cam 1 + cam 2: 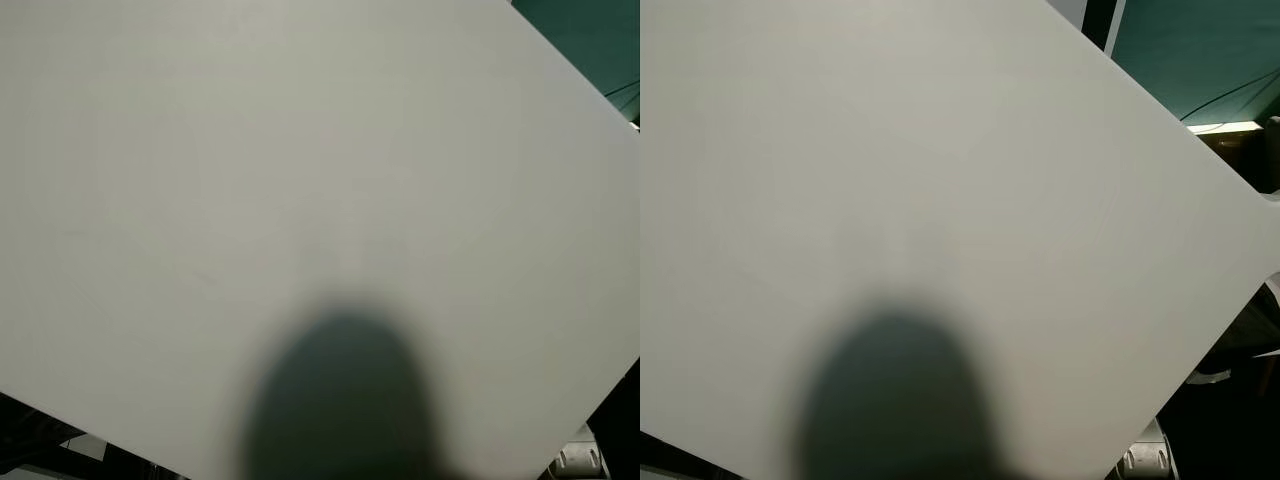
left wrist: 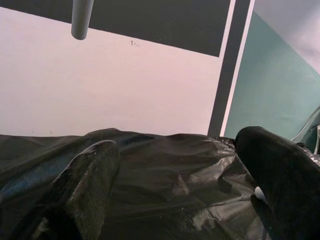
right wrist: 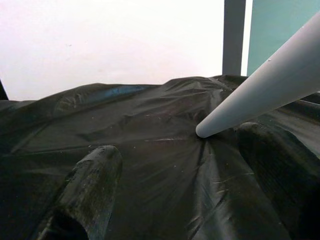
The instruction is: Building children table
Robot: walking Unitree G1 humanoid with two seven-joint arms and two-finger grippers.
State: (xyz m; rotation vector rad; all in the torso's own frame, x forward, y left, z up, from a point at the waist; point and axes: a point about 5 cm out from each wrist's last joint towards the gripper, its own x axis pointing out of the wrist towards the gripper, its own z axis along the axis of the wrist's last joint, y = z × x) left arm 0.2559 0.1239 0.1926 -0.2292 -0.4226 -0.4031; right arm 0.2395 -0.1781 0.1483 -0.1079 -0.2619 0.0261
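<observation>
Table leg (image 3: 265, 85) on black sheet (image 3: 150, 150)

Crinkled black plastic sheet (image 3: 150, 150) spreads low; behind it rises a pale wall (image 2: 100, 90), with a teal wall (image 2: 275, 90) beside.

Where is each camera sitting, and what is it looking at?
Left and right eye views: on the head, looking down at a big flat white tabletop panel bearing a dark rounded shadow.
Left wrist view: on the left arm, looking along the open left hand over crinkly black plastic sheeting; a grey leg hangs above.
Right wrist view: the open right hand over the same sheeting, beside a pale tapered table leg.
</observation>
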